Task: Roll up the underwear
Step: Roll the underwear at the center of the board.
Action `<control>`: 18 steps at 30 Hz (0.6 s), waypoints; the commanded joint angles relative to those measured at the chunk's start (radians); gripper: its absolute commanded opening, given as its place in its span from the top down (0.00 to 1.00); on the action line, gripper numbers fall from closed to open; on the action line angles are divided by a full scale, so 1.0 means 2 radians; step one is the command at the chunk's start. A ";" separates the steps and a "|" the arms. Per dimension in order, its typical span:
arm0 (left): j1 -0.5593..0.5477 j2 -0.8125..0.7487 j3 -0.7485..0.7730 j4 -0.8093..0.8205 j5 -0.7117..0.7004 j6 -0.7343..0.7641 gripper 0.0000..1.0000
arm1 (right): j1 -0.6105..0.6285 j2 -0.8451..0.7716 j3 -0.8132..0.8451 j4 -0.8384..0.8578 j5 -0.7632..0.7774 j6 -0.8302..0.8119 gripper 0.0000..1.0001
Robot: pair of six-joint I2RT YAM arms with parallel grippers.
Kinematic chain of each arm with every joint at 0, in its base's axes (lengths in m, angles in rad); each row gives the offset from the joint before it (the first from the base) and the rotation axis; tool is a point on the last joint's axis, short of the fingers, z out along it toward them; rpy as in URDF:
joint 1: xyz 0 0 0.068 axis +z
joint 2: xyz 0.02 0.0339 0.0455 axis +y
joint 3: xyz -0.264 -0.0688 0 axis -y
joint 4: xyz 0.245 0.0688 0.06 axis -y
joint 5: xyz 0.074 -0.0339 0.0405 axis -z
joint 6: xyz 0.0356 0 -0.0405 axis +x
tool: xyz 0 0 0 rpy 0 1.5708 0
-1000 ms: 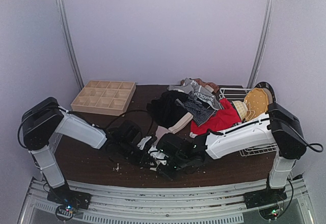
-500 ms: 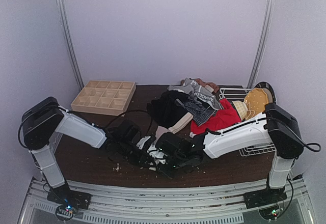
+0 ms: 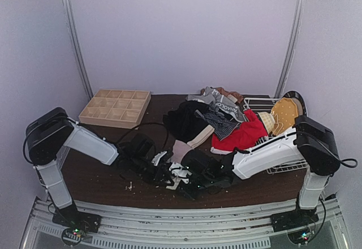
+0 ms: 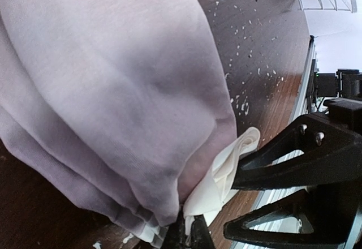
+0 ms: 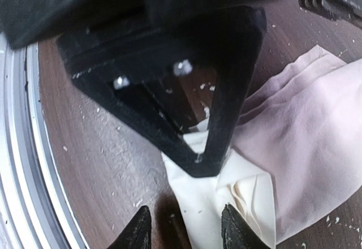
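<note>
Overhead, the pale pink-beige underwear (image 3: pixel 182 149) lies mid-table, with the left gripper (image 3: pixel 164 172) and the right gripper (image 3: pixel 179 179) meeting at its near end. Left wrist view: the left gripper (image 4: pixel 185 235) is pinched tight on the cream hem (image 4: pixel 226 175). Right wrist view: the right gripper (image 5: pixel 185 229) stands partly open astride that hem, clamping nothing.

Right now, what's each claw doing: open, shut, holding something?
Left gripper: closed, pinching the pale edge of the pink-beige underwear.
Right gripper: open, jaws apart above that cloth, holding nothing.

Even, diffuse light; blur at close range.
Top view is sharp with faint shadows. Against the left wrist lens the underwear (image 4: pixel 113 90) blurs; the right wrist foreground is dark and unfocused.
</note>
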 commanded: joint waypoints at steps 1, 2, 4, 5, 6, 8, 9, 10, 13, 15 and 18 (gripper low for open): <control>0.003 0.029 -0.016 -0.020 -0.020 -0.003 1.00 | -0.006 -0.023 -0.027 -0.030 -0.008 0.005 0.58; 0.003 0.031 -0.015 -0.021 -0.021 -0.002 1.00 | -0.006 -0.032 -0.029 -0.027 -0.010 0.004 0.58; 0.004 0.038 -0.011 -0.024 -0.020 -0.001 1.00 | -0.004 -0.051 -0.035 -0.015 -0.013 0.003 0.57; 0.005 0.041 -0.009 -0.026 -0.020 -0.001 1.00 | -0.004 -0.062 -0.039 -0.009 -0.016 0.003 0.56; 0.005 0.043 -0.007 -0.027 -0.019 -0.001 1.00 | -0.005 -0.073 -0.043 -0.001 -0.019 0.002 0.56; 0.005 0.049 -0.002 -0.030 -0.018 0.000 1.00 | -0.004 -0.096 -0.052 0.018 -0.024 -0.004 0.55; 0.005 0.051 -0.001 -0.032 -0.018 -0.001 1.00 | -0.005 -0.103 -0.060 0.029 -0.024 -0.009 0.55; 0.006 0.053 0.001 -0.034 -0.017 0.000 1.00 | -0.004 -0.107 -0.065 0.041 -0.023 -0.013 0.55; 0.007 0.060 0.006 -0.038 -0.015 0.000 1.00 | -0.005 -0.102 -0.073 0.058 -0.022 -0.023 0.54; 0.008 0.063 0.008 -0.040 -0.013 -0.002 1.00 | -0.005 -0.087 -0.066 0.049 -0.026 -0.026 0.54; 0.012 0.063 0.006 -0.044 -0.013 -0.002 1.00 | -0.006 -0.063 -0.065 0.047 -0.021 -0.024 0.54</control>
